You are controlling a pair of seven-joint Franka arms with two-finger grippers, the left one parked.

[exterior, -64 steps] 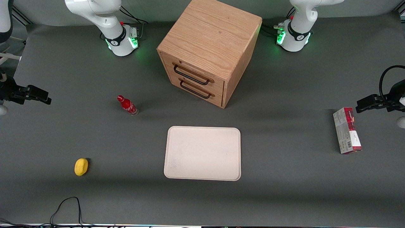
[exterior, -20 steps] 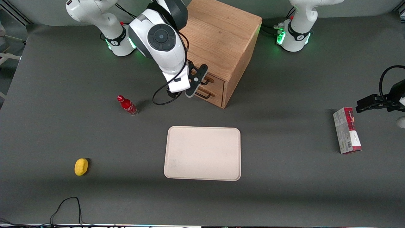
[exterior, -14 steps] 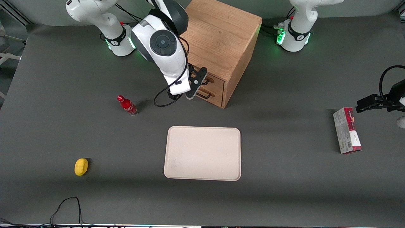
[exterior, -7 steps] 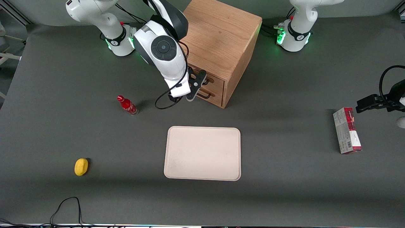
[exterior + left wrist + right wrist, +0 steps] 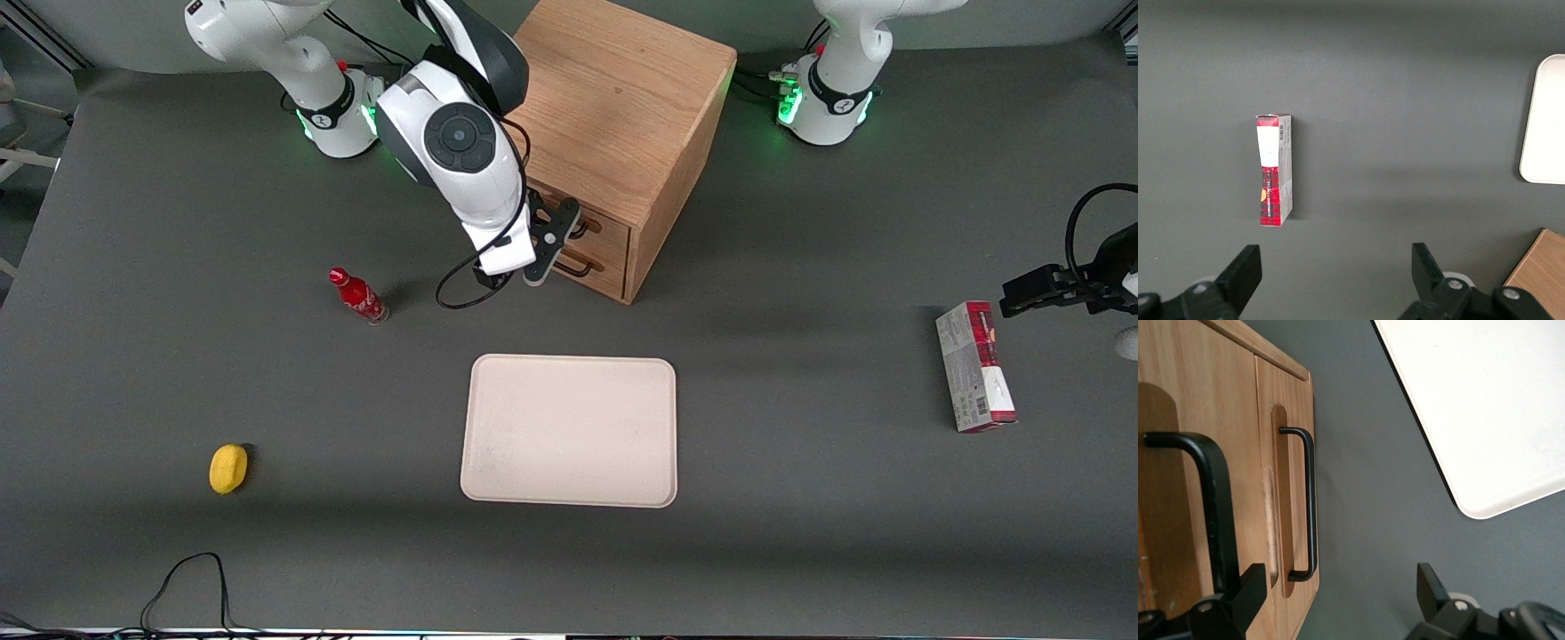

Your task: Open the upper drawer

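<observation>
Since half a second ago the working arm has barely shifted; our black two-finger gripper (image 5: 558,238) has eased slightly closer to the front of the cube-shaped light-oak wooden cabinet (image 5: 613,98), which stands on the dark grey bench (image 5: 800,498).

From the front, the upper drawer (image 5: 594,226), the top one of two, looks fully shut, most of its face hidden by the wrist. The cream rectangular tray (image 5: 569,431) lies nearer the camera.

From the right wrist, the gripper (image 5: 1338,597) is spread wide, and one finger (image 5: 1250,593) sits against the upper drawer's thin black bar handle (image 5: 1208,500); nothing is clamped. The lower drawer's handle (image 5: 1308,507) lies between the fingers' line and the tray (image 5: 1485,407).

We judge the handle rigid and smooth, so we should close across its straight middle. The shallow wooden drawer should slide lightly; the cabinet might shift if pulled off-axis.
</observation>
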